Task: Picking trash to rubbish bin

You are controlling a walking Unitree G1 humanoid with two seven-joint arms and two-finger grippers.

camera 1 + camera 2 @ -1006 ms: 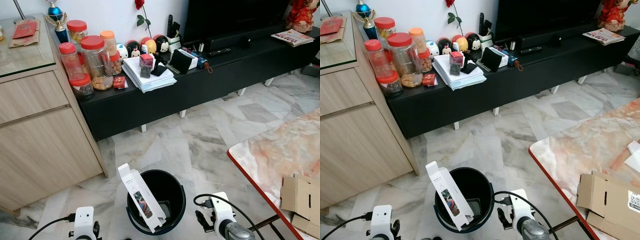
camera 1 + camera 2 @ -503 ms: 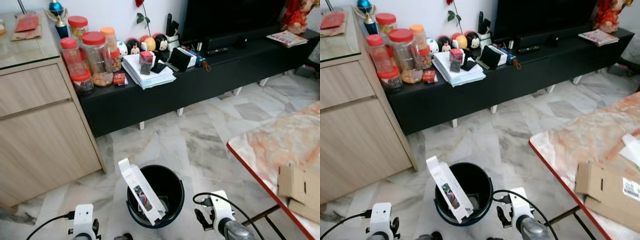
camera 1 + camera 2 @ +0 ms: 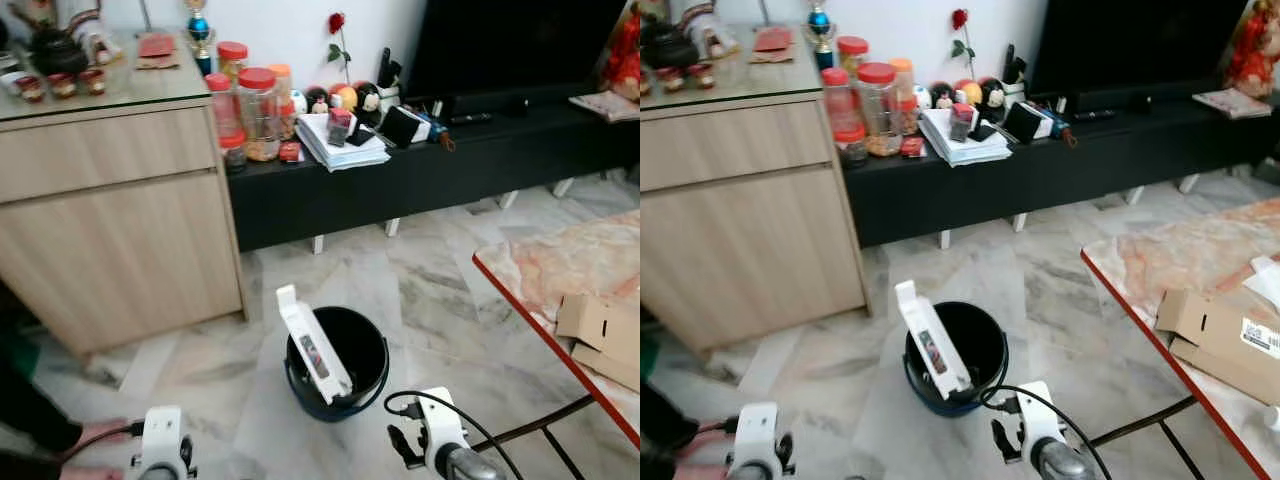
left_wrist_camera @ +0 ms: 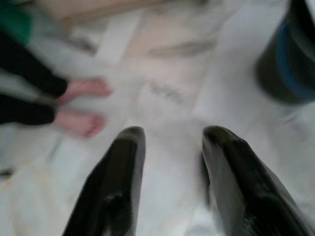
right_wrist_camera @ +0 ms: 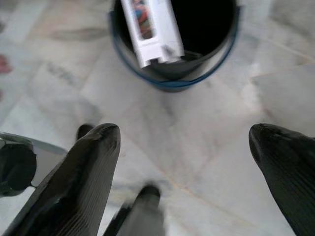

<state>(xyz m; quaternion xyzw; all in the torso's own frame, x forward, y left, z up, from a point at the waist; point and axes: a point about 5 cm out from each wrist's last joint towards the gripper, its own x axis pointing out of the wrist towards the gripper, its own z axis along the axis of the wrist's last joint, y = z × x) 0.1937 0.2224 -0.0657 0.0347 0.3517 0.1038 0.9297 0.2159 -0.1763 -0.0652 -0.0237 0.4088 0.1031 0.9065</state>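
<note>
- One black rubbish bin point(image 3: 340, 365) on the marble floor point(image 3: 420, 290), at 12 o'clock just ahead of both arms — blue handle hanging round it from the rim.
- One white carton point(image 3: 314, 345) standing tilted inside the bin, leaning on the rim at about 9 o'clock, top flap poking above it.
- Left gripper point(image 4: 170, 162) low over the floor at 7 o'clock from the bin; two black fingers point(image 4: 115, 187) parted with bare floor between them, nothing held.
- Right gripper point(image 5: 184, 147) low at 5 o'clock from the bin, aimed at it; two fingers point(image 5: 83, 172) spread wide, nothing between them.
- Two bare feet point(image 4: 81, 105) of a person near the left gripper, dark trouser legs above them.
- One wooden cabinet point(image 3: 120, 230) at 10 o'clock, glass-topped, with a dark teapot point(image 3: 52, 48) and small cups on it.
- One long black TV console point(image 3: 420, 160) at 12 to 1 o'clock, carrying several red-lidded jars point(image 3: 258, 110) — about five, partly overlapping — one stack of white papers point(image 3: 340, 150), a row of small figurines point(image 3: 345, 97) and one red rose point(image 3: 336, 22).
- One marble-patterned table point(image 3: 570, 280) with a red edge at 3 o'clock; flattened cardboard boxes point(image 3: 600, 335) lying on it.
</note>
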